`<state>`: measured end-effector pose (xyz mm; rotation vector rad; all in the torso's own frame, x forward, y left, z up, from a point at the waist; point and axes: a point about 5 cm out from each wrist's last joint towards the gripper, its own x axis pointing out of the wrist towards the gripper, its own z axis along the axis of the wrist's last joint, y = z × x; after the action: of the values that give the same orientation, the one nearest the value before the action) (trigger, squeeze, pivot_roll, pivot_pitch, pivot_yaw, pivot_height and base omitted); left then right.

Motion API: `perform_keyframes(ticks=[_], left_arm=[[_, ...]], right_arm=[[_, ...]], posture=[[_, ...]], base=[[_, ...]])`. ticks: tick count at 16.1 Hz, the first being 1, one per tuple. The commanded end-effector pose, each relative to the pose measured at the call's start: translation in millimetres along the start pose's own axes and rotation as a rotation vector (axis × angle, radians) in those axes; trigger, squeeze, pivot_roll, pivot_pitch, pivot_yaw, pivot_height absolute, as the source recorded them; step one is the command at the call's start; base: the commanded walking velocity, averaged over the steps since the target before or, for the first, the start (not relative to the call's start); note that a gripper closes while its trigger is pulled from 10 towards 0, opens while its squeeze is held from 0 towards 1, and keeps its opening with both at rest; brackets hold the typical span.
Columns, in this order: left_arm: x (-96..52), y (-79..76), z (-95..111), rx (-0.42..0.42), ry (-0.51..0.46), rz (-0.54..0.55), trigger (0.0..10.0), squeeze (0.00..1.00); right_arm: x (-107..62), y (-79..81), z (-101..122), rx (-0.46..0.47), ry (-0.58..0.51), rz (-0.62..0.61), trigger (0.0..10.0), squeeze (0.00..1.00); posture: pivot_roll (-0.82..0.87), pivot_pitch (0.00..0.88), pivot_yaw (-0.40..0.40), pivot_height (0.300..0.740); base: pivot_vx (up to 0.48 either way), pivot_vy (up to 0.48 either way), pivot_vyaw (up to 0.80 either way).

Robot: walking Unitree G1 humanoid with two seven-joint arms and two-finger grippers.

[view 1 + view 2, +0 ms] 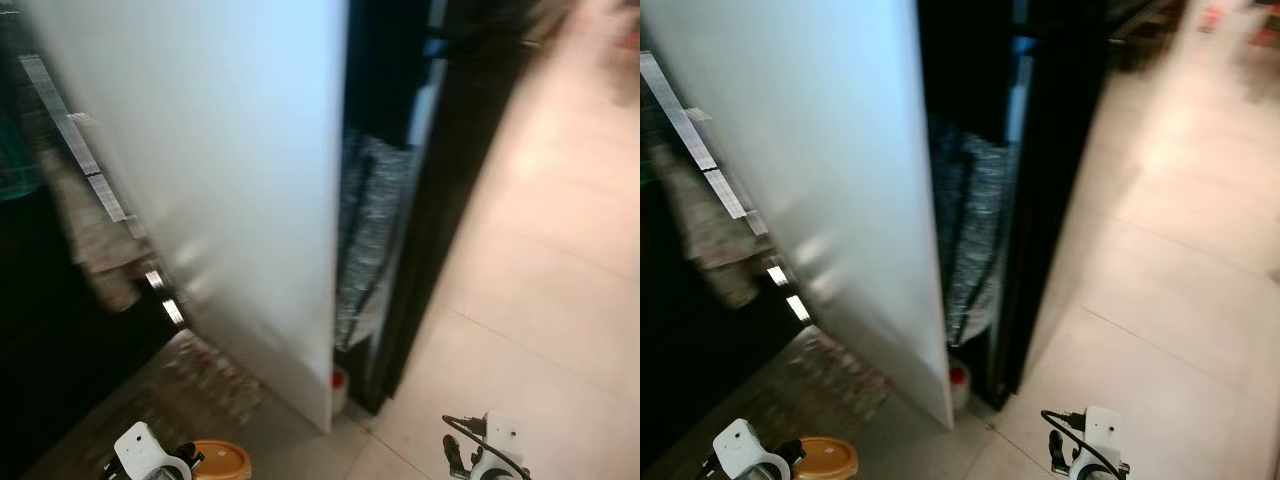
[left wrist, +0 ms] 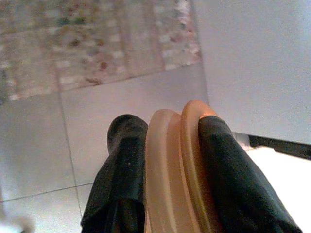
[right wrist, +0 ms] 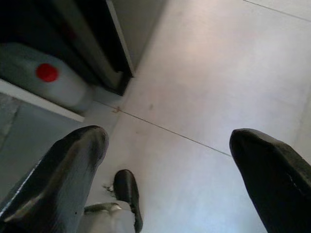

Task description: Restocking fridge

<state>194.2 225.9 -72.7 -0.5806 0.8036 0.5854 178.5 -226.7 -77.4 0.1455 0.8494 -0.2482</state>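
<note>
Pale tiled floor [image 1: 540, 300], seemingly sunlit

Door: I see the open fridge door [image 1: 230, 180] ahead, left of the fridge body [image 1: 420, 200].
Rug: on the floor [image 1: 540, 300], left of the door.
Jug: the jug [image 3: 46, 77] stands at the door's foot.

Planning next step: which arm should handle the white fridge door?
Right, probably. The right gripper is open and empty, while the left gripper is shut on an orange lid. The white door stands ahead.
</note>
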Motion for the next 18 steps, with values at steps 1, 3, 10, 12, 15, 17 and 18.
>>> perform_keyframes(ticks=[1, 3, 10, 12, 15, 17, 18], left_arm=[[0.2, -3.6, 0, 0.007, -0.003, -0.001, 10.0, 0.00], [0.2, -7.2, -1, 0.006, -0.004, -0.005, 10.0, 0.00], [0.7, -14.5, 2, -0.003, -0.013, -0.015, 10.0, 0.00], [0.7, -15.1, 2, 0.000, -0.015, -0.016, 10.0, 0.00], [0.7, -15.8, 2, 0.001, -0.014, -0.018, 10.0, 0.00], [0.7, -18.7, 2, 0.006, -0.016, -0.023, 10.0, 0.00], [0.7, -19.5, 2, 0.009, -0.016, -0.025, 10.0, 0.00]], right_arm=[[-0.1, 0.9, -2, -0.002, 0.014, 0.003, 10.0, 0.00], [-0.1, 0.9, -2, -0.006, 0.015, 0.004, 10.0, 0.00], [0.0, 1.0, -1, -0.016, 0.004, 0.009, 10.0, 0.00], [0.0, 1.3, -1, 0.000, 0.006, 0.008, 10.0, 0.00], [0.1, 1.1, -1, -0.013, 0.009, 0.008, 10.0, 0.00], [0.1, 1.2, -1, -0.017, 0.009, 0.010, 10.0, 0.00], [0.1, 1.2, 0, -0.020, 0.005, 0.010, 10.0, 0.00]], posture=[[-0.07, 0.029, 0.032, 0.740], [-0.07, 0.027, 0.032, 0.740], [-0.07, 0.025, 0.032, 0.740], [-0.07, 0.021, 0.033, 0.740], [-0.07, 0.019, 0.033, 0.740], [-0.07, 0.017, 0.033, 0.740], [-0.07, 0.017, 0.033, 0.740]], base=[[0.000, 0.000, -0.74], [0.000, 0.000, -0.74], [0.000, 0.086, -0.09], [0.000, 0.300, -0.37], [0.000, 0.194, -0.74], [0.000, 0.000, -0.73], [0.000, 0.000, 0.00]])
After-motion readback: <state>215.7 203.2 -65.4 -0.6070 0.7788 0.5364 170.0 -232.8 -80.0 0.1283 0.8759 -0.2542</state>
